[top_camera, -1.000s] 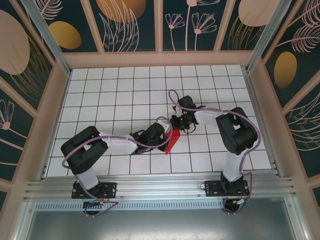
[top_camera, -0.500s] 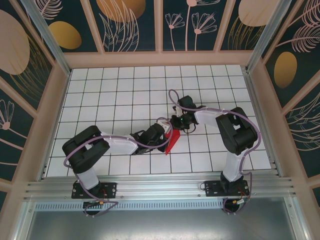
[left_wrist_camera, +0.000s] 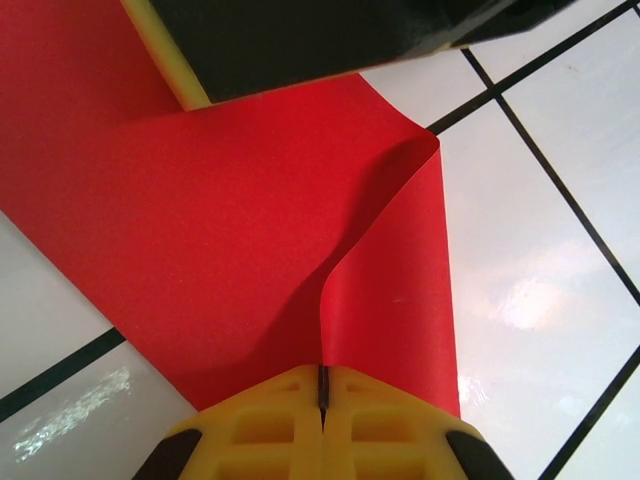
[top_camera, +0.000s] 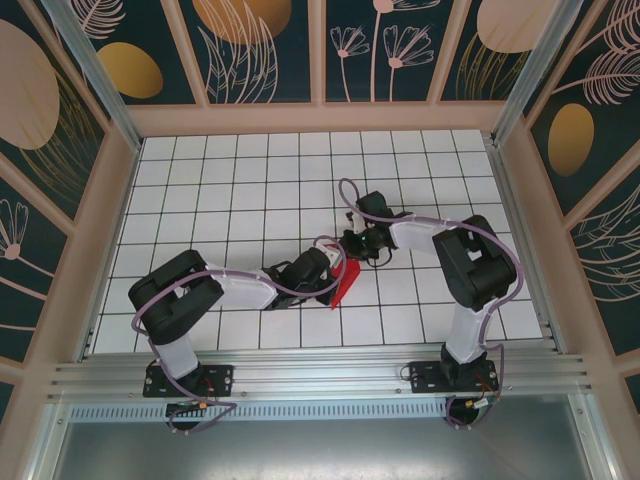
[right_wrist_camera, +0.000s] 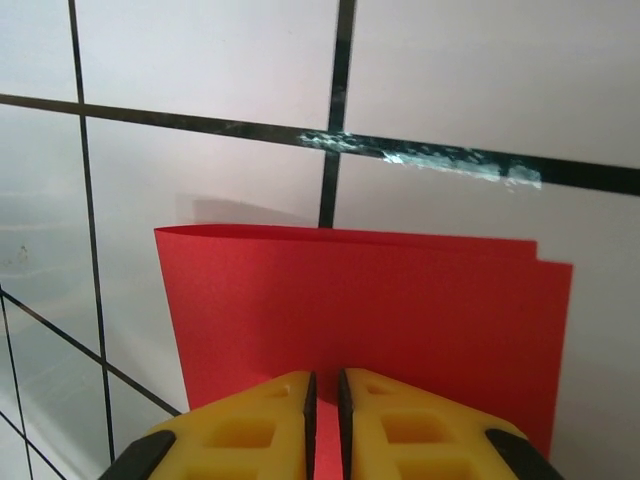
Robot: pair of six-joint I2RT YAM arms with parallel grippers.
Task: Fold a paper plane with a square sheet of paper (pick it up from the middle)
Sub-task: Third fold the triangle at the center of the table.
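Inspected: thin bright red sheet of paper (top_camera: 346, 284), plain, unmarked, folded into overlapping layers. From above, a narrow slanted wedge near the middle of the white gridded table (top_camera: 200, 200), toward its near edge. In the left wrist view (left_wrist_camera: 200, 230), one flap curling softly over a wider layer. In the right wrist view (right_wrist_camera: 360, 300), two layers almost flush, stepped slightly at one corner.

The top camera looks down on the red paper (top_camera: 345, 288) from afar. Both wrist cameras view it close, seemingly from opposite sides.
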